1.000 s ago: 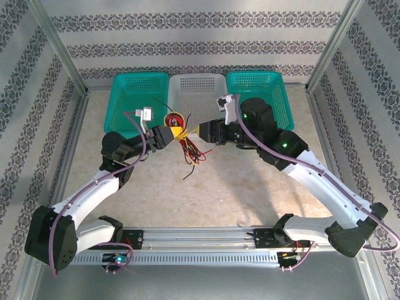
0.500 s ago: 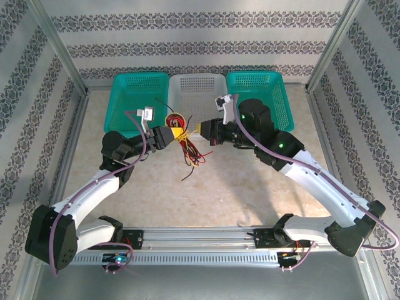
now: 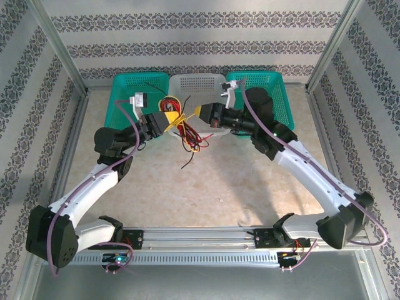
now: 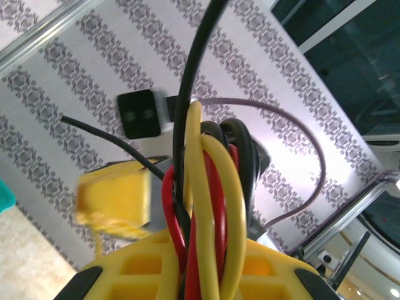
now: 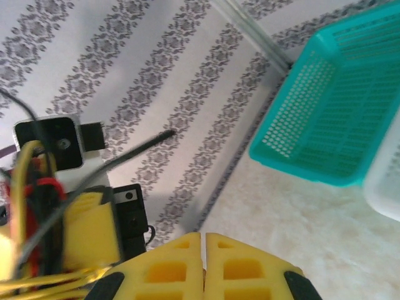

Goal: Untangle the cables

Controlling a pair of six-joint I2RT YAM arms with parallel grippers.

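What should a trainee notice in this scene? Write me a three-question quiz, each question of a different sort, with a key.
1. True or false: the right pincer stands wide open.
2. The middle basket is: A teal, B white, C red.
3. Fill in: the left pincer clamps cables coloured red, black and ___.
Key: 1 false, it is shut; 2 B; 3 yellow.
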